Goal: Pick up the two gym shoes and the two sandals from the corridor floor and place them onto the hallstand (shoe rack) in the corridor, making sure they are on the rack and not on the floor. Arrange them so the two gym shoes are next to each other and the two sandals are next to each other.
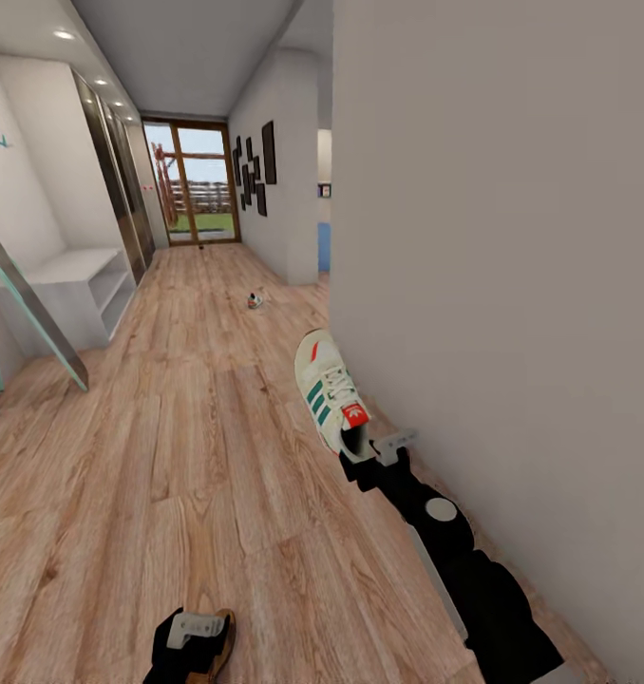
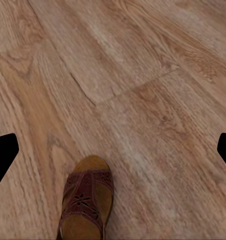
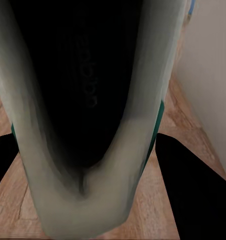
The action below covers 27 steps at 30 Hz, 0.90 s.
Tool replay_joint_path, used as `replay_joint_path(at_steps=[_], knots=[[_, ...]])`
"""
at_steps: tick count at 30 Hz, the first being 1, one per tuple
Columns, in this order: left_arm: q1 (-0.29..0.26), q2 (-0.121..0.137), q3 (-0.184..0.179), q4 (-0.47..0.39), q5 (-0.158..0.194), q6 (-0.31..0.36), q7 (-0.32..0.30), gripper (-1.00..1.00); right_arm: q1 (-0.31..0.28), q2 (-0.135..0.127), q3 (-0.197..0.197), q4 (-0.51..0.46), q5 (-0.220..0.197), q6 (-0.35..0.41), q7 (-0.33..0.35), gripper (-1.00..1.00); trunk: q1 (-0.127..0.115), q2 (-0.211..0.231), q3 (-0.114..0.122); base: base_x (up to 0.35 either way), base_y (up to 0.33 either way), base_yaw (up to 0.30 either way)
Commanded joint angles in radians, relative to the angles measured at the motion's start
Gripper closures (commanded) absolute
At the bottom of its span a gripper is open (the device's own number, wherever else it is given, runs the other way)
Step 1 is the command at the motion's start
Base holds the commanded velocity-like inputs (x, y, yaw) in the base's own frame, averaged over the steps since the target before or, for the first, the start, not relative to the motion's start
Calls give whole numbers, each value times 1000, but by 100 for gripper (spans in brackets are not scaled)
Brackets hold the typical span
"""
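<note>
My right gripper (image 1: pixel 371 452) is shut on a white gym shoe (image 1: pixel 330 391) with green stripes and a red tongue label, gripping its heel end and holding it above the corridor floor (image 1: pixel 198 446) beside the right wall. In the right wrist view the shoe's dark inside (image 3: pixel 78 85) lies between the fingers (image 3: pixel 193 180). A second gym shoe (image 1: pixel 255 300) lies far down the corridor. My left gripper (image 1: pixel 194 635) hangs open low over a reddish-brown sandal (image 1: pixel 222 648), whose toe end (image 2: pixel 86 202) shows between the spread fingertips (image 2: pixel 3 156). The pale hallstand (image 1: pixel 80 285) stands at the left wall.
A grey wall (image 1: pixel 512 285) runs close along my right arm. Teal ladder-like legs (image 1: pixel 32 313) lean at the left in front of the hallstand. Mirrored wardrobe doors (image 1: pixel 123 190) line the left side, and a glass door (image 1: pixel 194 185) closes the corridor's far end.
</note>
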Motion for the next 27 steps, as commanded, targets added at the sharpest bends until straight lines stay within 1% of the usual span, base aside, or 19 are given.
replay_joint_path(at_steps=[1, 3, 5, 11, 12, 19, 27], knots=[[-1, 0, 5, 0, -9, -4, -5, -100, -1, 0, 8, -2, 3, 6, 4, 100, 4, -8, -5, 0, 0, 0], [-3, 1, 7, 2, -9, -5, -3, -100, -1, 0, 15, -2, 4, 6, 4, 100, 11, -22, -13, 0, 0, 0], [-4, 7, 8, 4, -7, -7, 11, -100, -1, 0, 19, -2, 3, 6, 4, 100, 19, -36, -22, 0, 0, 0], [-10, 8, 9, -11, -6, -12, 16, -100, -1, 0, 16, -3, 4, 6, 4, 100, 42, -78, -51, 0, 0, 0], [-38, 7, 8, -15, -11, -16, 16, -100, -1, 0, 14, -1, 4, 6, 4, 100, 46, -85, -55, 0, 0, 0], [-44, 9, 10, -7, -11, -17, 16, -100, -1, 0, 12, -2, 4, 6, 4, 100, 73, -134, -89, 0, 0, 0], [-40, 17, 14, -19, -5, -19, 16, -100, -1, 0, 15, -3, 4, 4, 4, 100, 73, -134, -92, 0, 0, 0]])
